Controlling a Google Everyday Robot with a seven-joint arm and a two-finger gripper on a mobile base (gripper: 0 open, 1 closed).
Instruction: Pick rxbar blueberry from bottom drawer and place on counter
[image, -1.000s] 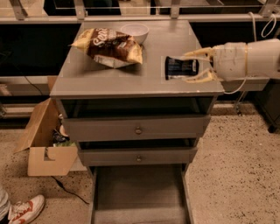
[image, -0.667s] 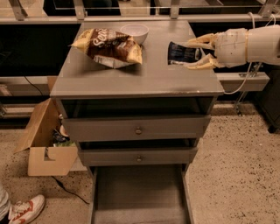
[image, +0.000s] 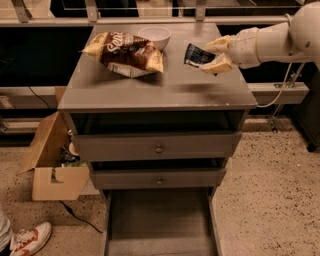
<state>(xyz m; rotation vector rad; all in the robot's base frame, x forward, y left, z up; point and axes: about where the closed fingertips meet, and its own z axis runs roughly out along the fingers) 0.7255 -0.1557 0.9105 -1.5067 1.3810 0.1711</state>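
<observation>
My gripper (image: 216, 54) comes in from the right over the right part of the counter (image: 165, 87). Its pale fingers are shut on the rxbar blueberry (image: 196, 55), a dark wrapper with pale print, held a little above the grey top. The bar's shadow lies on the counter below it. The bottom drawer (image: 159, 220) stands pulled open at the foot of the cabinet, its grey floor bare.
A brown-and-yellow chip bag (image: 125, 53) lies on the counter's back left, with a white bowl (image: 154, 36) behind it. Two upper drawers with brass knobs (image: 158, 149) are slightly open. A cardboard box (image: 52, 165) stands on the floor at left, a shoe (image: 29, 239) at bottom left.
The gripper has carried the bar back and a little left over the counter. The white bowl still shows.
</observation>
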